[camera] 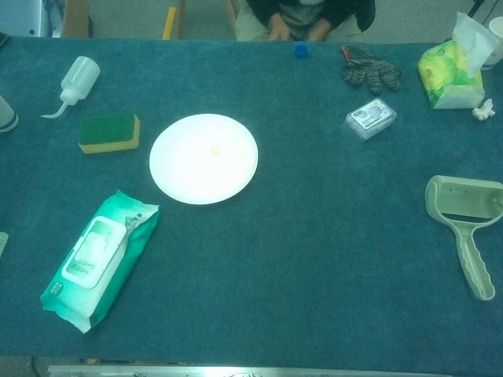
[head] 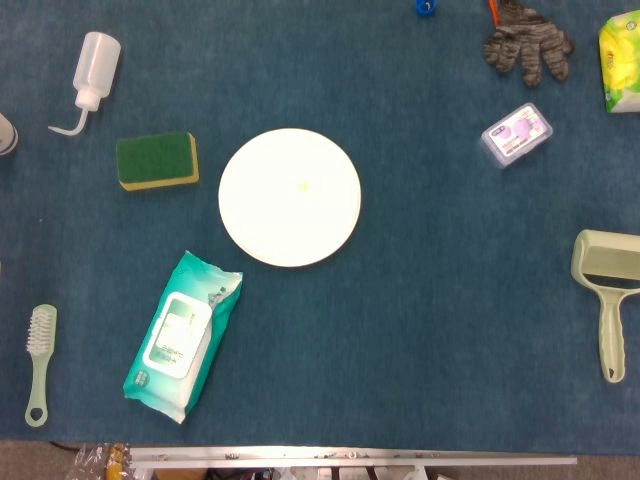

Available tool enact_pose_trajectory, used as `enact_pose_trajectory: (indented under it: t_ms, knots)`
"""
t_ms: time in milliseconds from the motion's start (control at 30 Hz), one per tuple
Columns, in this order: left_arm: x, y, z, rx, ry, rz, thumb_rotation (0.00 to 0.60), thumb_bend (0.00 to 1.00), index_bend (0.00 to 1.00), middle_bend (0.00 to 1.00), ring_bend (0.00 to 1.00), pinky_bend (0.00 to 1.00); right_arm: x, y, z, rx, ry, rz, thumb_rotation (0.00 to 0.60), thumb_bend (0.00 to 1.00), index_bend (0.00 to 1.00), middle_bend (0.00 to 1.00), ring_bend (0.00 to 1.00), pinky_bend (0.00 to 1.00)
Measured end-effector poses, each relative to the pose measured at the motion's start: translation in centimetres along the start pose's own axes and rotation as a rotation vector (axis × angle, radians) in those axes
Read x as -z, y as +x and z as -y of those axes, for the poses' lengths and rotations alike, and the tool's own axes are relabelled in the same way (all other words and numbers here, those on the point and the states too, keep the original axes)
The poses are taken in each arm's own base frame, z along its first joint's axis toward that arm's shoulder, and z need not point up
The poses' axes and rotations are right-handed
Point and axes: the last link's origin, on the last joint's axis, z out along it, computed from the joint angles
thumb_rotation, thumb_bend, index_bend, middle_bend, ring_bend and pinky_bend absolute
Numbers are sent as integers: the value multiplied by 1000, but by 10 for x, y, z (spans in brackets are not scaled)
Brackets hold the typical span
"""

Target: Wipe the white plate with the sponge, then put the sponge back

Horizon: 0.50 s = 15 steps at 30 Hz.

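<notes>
Both views are evenly lit from above, with only faint, short shadows. The white plate (head: 289,197) is overexposed and glares, losing surface detail. Edges look slightly soft; colours have a blue-green cast.

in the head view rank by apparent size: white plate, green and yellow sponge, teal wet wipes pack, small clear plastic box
1. Round white plate
2. Teal wet wipes pack, fairly close to the plate in area
3. Green and yellow sponge
4. Small clear plastic box, about half the size of the sponge
</notes>
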Motion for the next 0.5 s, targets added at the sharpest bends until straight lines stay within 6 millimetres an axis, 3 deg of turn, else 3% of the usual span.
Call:
enact_pose_trajectory:
  t_ms: [500]
  knots:
    - [-8,-8,-8,-8,-56,39,600,277,243,164,0,52,-2,-3,1,2,3,4,600,388,389,394,244,450]
